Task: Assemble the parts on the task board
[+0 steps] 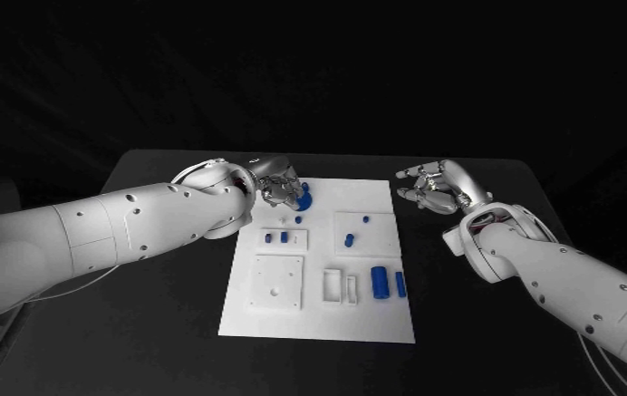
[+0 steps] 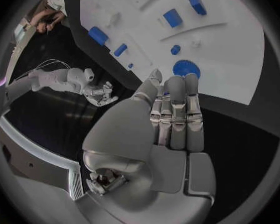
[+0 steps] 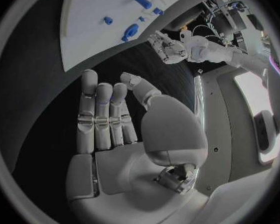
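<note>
The white task board [image 1: 320, 319] lies in the middle of the black table. A blue gear [image 1: 303, 199] sits at the board's far left corner, also seen as the blue gear [image 2: 185, 68] just past my left hand's fingertips. My left hand [image 1: 274, 183] hovers over that corner with fingers bent, holding nothing. Whether the fingertips touch the gear I cannot tell. My right hand [image 1: 438, 188] is off the board's far right corner, over the table, half-curled, fingers close together and empty [image 3: 109, 119]. Small blue parts [image 1: 275, 236] lie mid-board, and a blue cylinder [image 1: 381, 281] lies near the right edge.
A white square block [image 1: 278, 281] and two narrow white slots [image 1: 342, 285] are on the board's near half. More small blue pieces [image 1: 351, 239] sit on a raised plate right of centre. Bare black table [image 1: 157, 323] surrounds the board.
</note>
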`<act>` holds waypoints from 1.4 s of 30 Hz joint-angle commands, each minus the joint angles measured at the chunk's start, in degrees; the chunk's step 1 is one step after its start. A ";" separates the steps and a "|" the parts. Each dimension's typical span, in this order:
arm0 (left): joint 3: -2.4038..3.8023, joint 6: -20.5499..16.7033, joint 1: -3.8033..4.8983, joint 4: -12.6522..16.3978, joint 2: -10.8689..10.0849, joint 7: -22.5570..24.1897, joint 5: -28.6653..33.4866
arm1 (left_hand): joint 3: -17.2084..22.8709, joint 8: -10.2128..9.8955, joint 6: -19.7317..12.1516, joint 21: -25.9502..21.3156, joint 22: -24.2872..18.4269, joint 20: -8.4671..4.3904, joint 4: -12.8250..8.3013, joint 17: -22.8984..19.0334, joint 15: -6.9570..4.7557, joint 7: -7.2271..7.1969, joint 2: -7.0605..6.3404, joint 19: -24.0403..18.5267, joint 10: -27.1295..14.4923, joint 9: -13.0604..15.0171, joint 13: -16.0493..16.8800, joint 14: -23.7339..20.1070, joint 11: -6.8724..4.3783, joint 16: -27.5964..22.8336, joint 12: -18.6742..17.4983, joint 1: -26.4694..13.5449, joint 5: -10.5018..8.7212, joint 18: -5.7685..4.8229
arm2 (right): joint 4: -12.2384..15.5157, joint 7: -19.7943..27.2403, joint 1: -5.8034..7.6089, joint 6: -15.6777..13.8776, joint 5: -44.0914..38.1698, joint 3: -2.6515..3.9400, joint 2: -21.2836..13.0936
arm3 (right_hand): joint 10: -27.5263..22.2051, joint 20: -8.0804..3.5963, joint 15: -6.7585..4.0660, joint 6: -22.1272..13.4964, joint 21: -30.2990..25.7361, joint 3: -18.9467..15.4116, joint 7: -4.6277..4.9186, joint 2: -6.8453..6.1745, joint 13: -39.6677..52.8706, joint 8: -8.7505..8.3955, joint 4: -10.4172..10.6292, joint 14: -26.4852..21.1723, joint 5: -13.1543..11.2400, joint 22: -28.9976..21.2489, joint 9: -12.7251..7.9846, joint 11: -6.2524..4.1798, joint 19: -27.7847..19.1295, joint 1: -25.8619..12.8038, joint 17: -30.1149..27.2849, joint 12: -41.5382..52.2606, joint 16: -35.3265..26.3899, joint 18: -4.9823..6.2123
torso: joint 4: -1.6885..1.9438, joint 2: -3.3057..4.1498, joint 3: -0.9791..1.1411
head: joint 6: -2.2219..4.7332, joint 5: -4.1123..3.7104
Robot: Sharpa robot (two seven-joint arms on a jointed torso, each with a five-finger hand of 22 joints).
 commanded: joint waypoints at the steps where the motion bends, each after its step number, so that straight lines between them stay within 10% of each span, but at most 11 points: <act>1: -0.02 -1.85 -0.04 0.21 -0.48 2.04 -1.83 | -0.34 -0.20 -0.28 -0.60 -0.33 -0.07 0.72 -0.10 0.02 0.21 -0.66 0.86 0.26 0.10 -0.05 0.41 -0.01 0.37 -0.22 0.04 -0.24 0.75 | 0.08 0.74 0.00 0.03 0.19 0.02 0.00 | -0.13 -0.02 -0.15 -0.35 -0.18 -0.19 -0.09 0.00 -0.04 0.00 -0.04 -0.37 0.40 -0.05 -0.07 0.13 0.30 -0.48 -0.04 -0.20 -0.29 0.34 | 0.05 -0.03 -0.06 | 0.05 0.16; 7: -0.05 -2.00 -0.08 1.98 -2.87 0.09 1.23 | -1.47 -0.16 0.37 -1.86 -1.41 -0.50 3.96 -0.30 -0.50 -0.24 -0.98 2.35 2.61 0.13 0.00 1.33 -0.84 0.51 -0.10 -1.77 -0.12 0.22 | 0.12 0.73 0.00 0.09 0.20 0.02 -0.11 | -0.06 -0.04 -0.17 -0.29 -0.39 -0.10 -0.10 -0.02 -0.25 0.01 -0.03 -0.35 0.50 -0.08 -0.07 0.11 0.38 -0.48 -0.18 -0.32 -0.39 0.32 | 0.10 -0.03 -0.09 | -0.02 0.16; 13: -0.01 0.98 -0.09 4.41 -6.43 -4.16 7.80 | -3.28 0.02 1.22 -3.48 -3.37 -1.50 13.21 -0.27 -1.43 -1.10 -2.85 4.50 6.93 0.91 0.14 2.88 -1.96 0.17 0.66 -6.46 -0.67 -0.82 | 0.17 0.68 0.00 0.16 0.21 0.02 -0.32 | -0.06 -0.04 -0.17 -0.29 -0.39 -0.10 -0.10 -0.02 -0.25 0.01 -0.03 -0.35 0.50 -0.08 -0.07 0.11 0.38 -0.48 -0.18 -0.32 -0.39 0.32 | 0.10 -0.06 -0.09 | -0.18 0.32; 20: 0.09 9.63 0.06 5.45 -9.37 -11.63 13.21 | -1.74 3.65 1.98 -2.16 -1.88 -3.62 19.95 2.50 -3.45 -2.60 -3.87 6.66 12.33 4.52 3.80 4.97 -4.48 4.05 9.37 -11.48 -0.16 -2.23 | 0.11 0.57 0.00 0.25 0.21 0.02 -0.55 | 0.04 -0.06 -0.19 -0.22 -0.52 -0.09 -0.13 0.03 -0.31 0.01 0.01 -0.28 0.54 -0.06 -0.07 0.08 0.50 -0.57 -0.23 -0.27 -0.35 0.31 | 0.08 -0.02 -0.13 | -0.43 0.87; 28: 0.11 20.21 0.17 5.76 -10.04 -20.03 10.17 | -1.53 9.41 -0.32 0.31 1.94 -4.70 19.81 5.69 -4.50 -3.90 -1.79 6.70 8.67 14.05 10.50 5.42 -5.70 9.30 22.16 -12.27 4.47 -2.83 | 0.00 0.53 -0.01 0.35 0.21 0.02 -0.58 | 0.06 -0.06 -0.20 -0.22 -0.58 -0.14 -0.14 0.07 -0.30 0.01 0.06 -0.25 0.55 -0.06 -0.07 0.08 0.56 -0.68 -0.23 -0.22 -0.32 0.29 | 0.04 -0.02 -0.10 | -0.63 1.46; 42: -0.31 22.24 0.20 4.77 -7.52 -23.64 5.47 | -1.57 0.57 2.24 2.46 1.97 -4.29 20.97 6.06 -4.16 -2.85 -2.21 6.44 8.92 7.60 9.97 5.79 -5.47 10.47 23.88 -13.24 1.76 -2.16 | -0.11 0.50 -0.01 0.35 0.21 0.01 -0.33 | 0.08 -0.07 -0.20 -0.22 -0.61 -0.15 -0.14 0.13 -0.29 0.00 0.12 -0.23 0.61 -0.06 -0.07 0.07 0.60 -0.76 -0.22 -0.19 -0.29 0.28 | -0.06 0.01 0.01 | -0.72 1.63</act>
